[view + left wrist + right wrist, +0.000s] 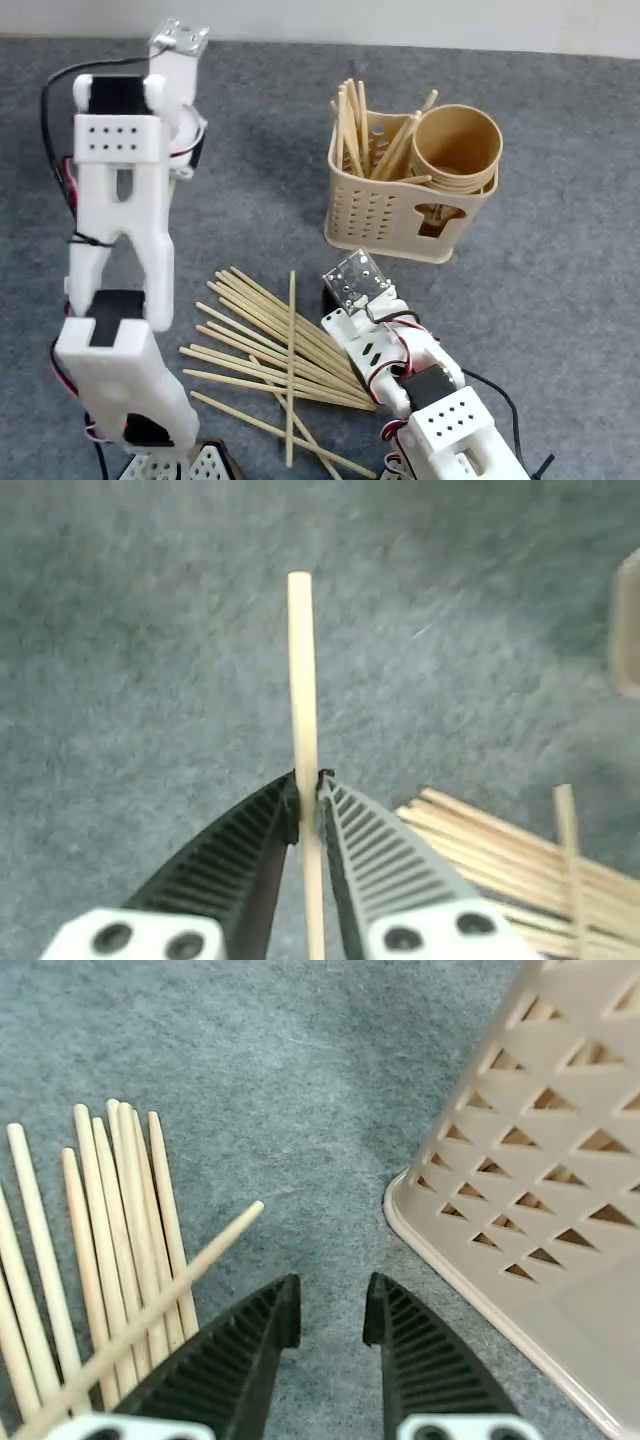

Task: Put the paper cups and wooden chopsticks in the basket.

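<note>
My left gripper is shut on one wooden chopstick, which sticks out past the fingertips over the grey mat. A loose pile of chopsticks lies on the mat between the two arms and shows as a pile beside my right gripper. That gripper is open with nothing between its fingers, low over the mat and close to the beige basket. The basket holds stacked paper cups and several upright chopsticks.
The left arm stretches along the left side of the mat. The right arm comes in from the bottom right, just in front of the basket. Bare mat lies left of and behind the basket.
</note>
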Motion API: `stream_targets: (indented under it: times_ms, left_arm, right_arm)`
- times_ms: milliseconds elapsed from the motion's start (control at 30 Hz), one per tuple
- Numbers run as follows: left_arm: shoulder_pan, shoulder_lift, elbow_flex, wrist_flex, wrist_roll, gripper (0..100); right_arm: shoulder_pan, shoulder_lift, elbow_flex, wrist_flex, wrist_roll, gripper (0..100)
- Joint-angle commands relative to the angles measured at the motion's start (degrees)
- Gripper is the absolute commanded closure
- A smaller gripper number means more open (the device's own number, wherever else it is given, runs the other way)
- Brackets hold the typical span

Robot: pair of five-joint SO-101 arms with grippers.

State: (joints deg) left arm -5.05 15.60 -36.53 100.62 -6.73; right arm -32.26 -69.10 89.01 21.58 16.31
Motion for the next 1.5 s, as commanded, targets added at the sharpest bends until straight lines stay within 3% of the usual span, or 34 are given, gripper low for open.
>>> stream_targets:
  times_ms: [0, 233, 633, 867, 1067, 1267, 1467]
  left_arm:
    - [6.0, -9.3, -6.8, -0.2, 2.7, 100]
    - [13.6, -13.0, -17.4, -3.7, 6.2, 100]
    - [24.0, -13.1, -26.2, -22.8, 9.9, 100]
    - [27.7, -12.6, -25.8, -33.7, 10.0, 100]
    - [32.2, -12.5, -25.5, -34.5, 10.5, 100]
    - [32.6, -10.9, -19.2, -39.5, 18.2, 100]
    - [32.3, -10.0, -13.1, -44.2, 21.5, 100]
  right_arm:
    - [-0.3, -1.4, -0.1, -1.3, 0.6, 87.9]
    - [-0.3, -1.4, -0.1, -1.3, 0.6, 87.9]
    - [-0.3, -1.4, -0.1, -1.3, 0.6, 87.9]
    - [-0.3, -1.4, -0.1, -1.3, 0.6, 87.9]
    - [-0.3, -1.4, -0.1, -1.3, 0.6, 87.9]
    - [-0.3, -1.4, -0.1, -1.3, 0.6, 87.9]
    - [-0.3, -1.4, -0.1, -1.3, 0.6, 87.9]
